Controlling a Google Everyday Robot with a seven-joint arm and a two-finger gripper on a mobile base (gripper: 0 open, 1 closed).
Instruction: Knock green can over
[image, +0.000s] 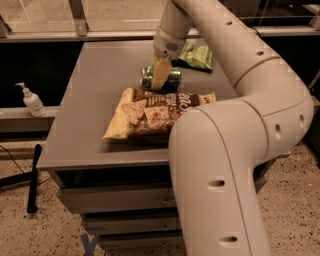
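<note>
- Green can (174, 78): appears horiz., on its side, far-centre of bench (90, 100); just beyond brown chip bag (150, 112)
- Gripper (160, 80): down across can's middle, camera side; cannot tell whether it is clamping the can or only against it
- Status: knock-over judged approx. done; left to do: gripper to clear off, confirm can rests on bench unaided
- Green chip bag (197, 55): far right, near the can but apart from it; not involved
</note>
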